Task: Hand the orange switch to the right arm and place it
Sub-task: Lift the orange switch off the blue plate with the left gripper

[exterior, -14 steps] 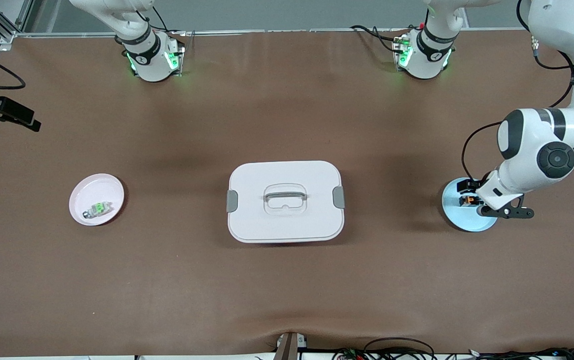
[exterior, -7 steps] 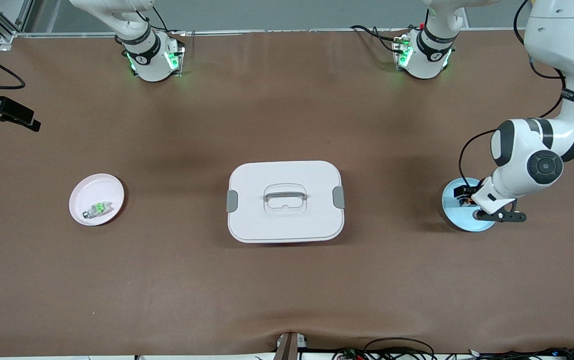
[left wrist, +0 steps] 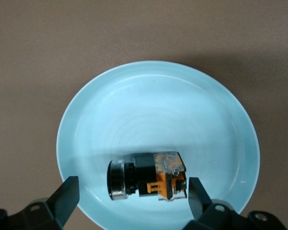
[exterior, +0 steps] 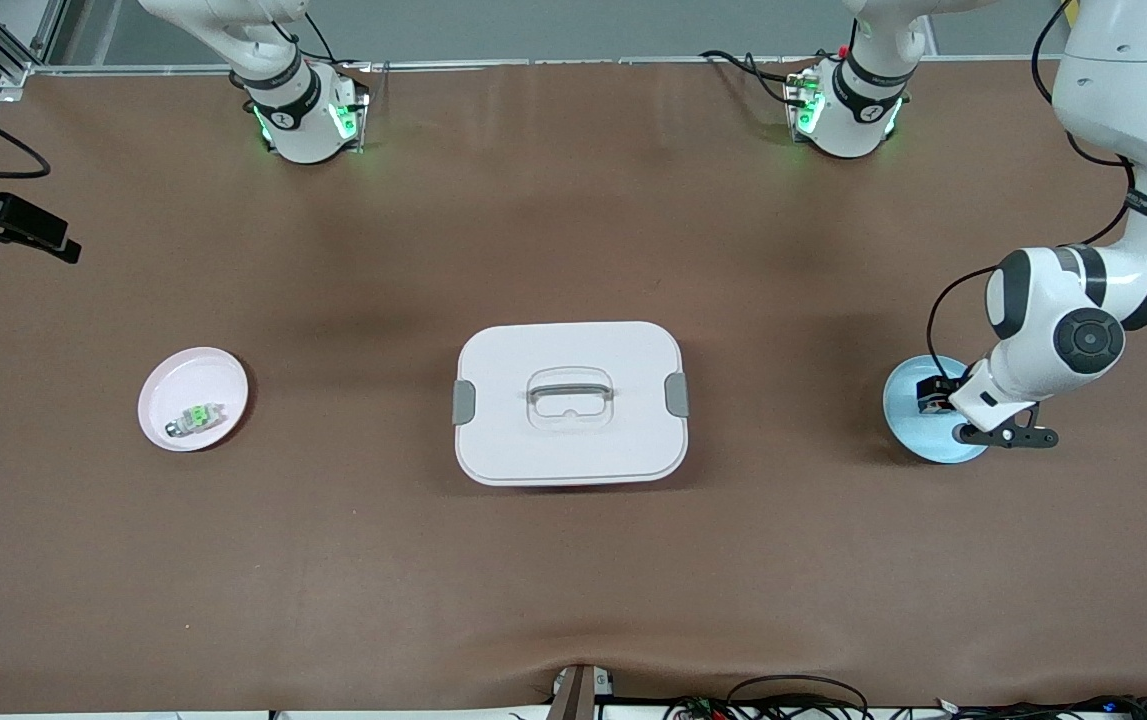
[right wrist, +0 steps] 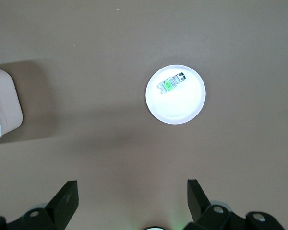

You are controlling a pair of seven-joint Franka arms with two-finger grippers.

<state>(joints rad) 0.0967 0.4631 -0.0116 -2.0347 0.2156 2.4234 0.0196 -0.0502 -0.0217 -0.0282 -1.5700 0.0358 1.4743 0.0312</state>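
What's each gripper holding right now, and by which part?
Nothing. Left gripper is open, its fingers either side of the orange switch lying in the blue plate. Right gripper is open, high over the table.

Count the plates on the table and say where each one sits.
2. The pale blue plate lies at the left arm's end of the table, under the left gripper, holding the orange switch. The pink plate lies at the right arm's end, holding the green switch.
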